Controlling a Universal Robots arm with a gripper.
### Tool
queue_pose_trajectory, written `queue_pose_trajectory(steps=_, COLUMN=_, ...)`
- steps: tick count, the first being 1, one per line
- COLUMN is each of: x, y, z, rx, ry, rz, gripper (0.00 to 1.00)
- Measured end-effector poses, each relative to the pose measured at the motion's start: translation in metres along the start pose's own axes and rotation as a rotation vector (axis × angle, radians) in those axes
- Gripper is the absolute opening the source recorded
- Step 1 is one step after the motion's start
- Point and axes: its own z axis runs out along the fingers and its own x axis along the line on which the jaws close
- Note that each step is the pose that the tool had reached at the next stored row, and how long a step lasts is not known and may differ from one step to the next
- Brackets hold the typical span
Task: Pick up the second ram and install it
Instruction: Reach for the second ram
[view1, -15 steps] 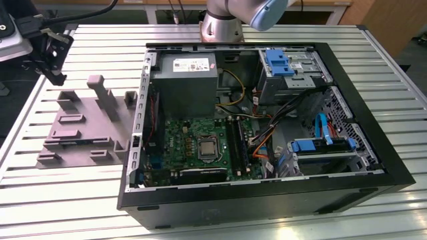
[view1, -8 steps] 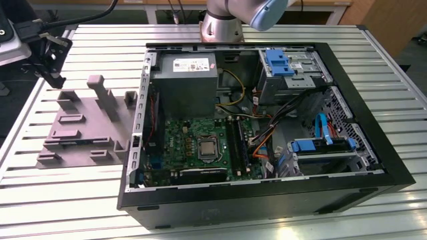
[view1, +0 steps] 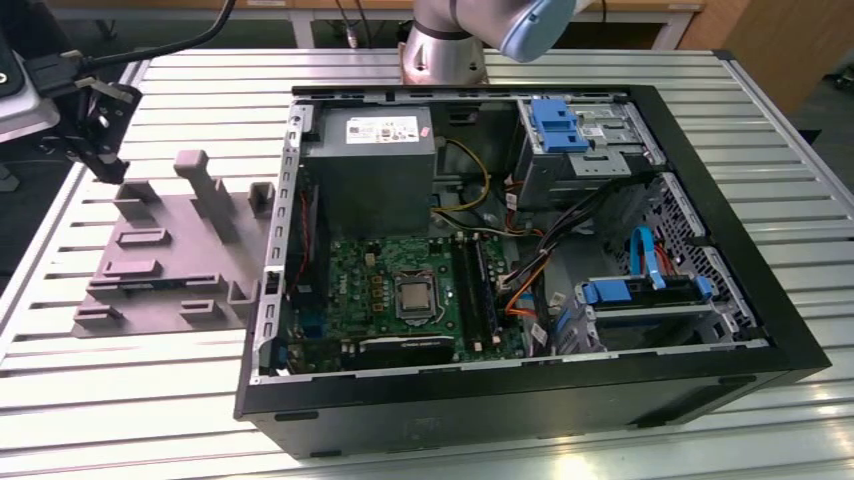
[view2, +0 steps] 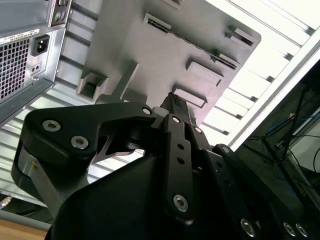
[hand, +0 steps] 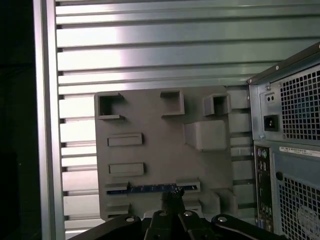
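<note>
The open computer case is nearest, in the lower middle of the exterior view. It lies on its side on the ribbed metal table. Inside it the green motherboard is in the middle. The silver power supply is behind the motherboard, and blue drive brackets are toward the exterior view's right.

Just beside the case, on the exterior view's left, the grey holder lies flat on the table, with its upright posts along the far edge. The second ram is in this holder. In the first wrist view it is a thin dark strip that stands on its edge in a long slot, in the half of the holder away from the posts. It is not picked up yet.

The gripper is in the upper left of the exterior view and points down over the holder. In the first wrist view its tip lines up with the middle of the ram. It does not touch the ram. In both wrist views its fingers are drawn narrow, close together, and hold nothing.

The arm base is farthest, at the top middle of the exterior view, behind the case.
</note>
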Motion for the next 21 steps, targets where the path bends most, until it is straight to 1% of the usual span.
queue_pose_trajectory(steps=11, x=0.0051, y=-0.0063, z=0.0085, rx=-0.0001, ry=-0.0001, rz=0.000, gripper=0.11)
queue_pose_trajectory(steps=21, x=0.0063, y=-0.0132, z=0.0186, rx=0.0000, ry=0.0000, rz=0.000, gripper=0.11)
